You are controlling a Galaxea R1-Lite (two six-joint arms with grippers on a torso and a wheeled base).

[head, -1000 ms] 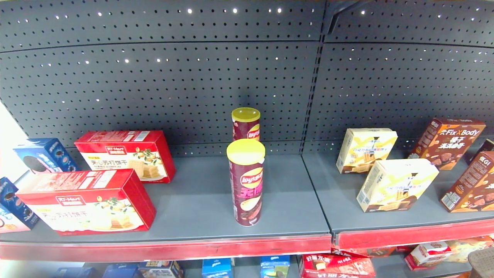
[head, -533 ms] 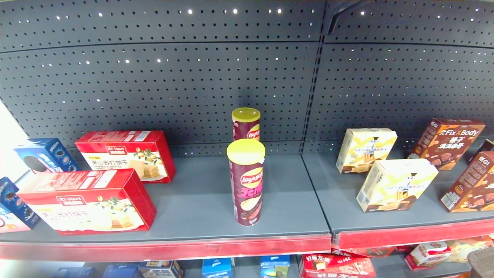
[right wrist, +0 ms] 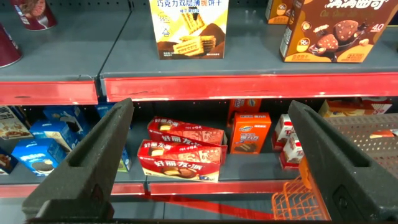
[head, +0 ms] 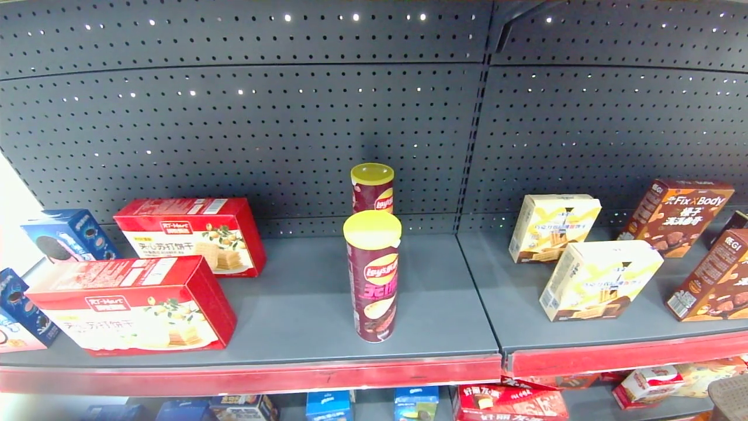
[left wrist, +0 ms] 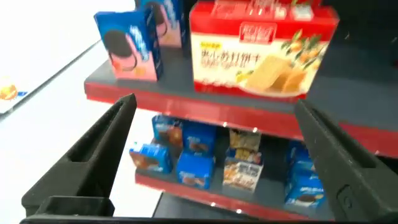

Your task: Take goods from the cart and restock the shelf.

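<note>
Nothing on the shelf moved — left fingers (left wrist: 93,155) and right fingers (right wrist: 87,155) spread wide, empty — shelf (head: 292,310) beyond.

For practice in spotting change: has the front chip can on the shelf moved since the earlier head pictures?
No. The front chip can stands in the same place, just behind the shelf's red front edge and directly in front of the rear can.

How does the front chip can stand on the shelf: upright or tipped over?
Upright. The front can stands on its base on the shelf, with its yellow lid on top, facing up.
</note>
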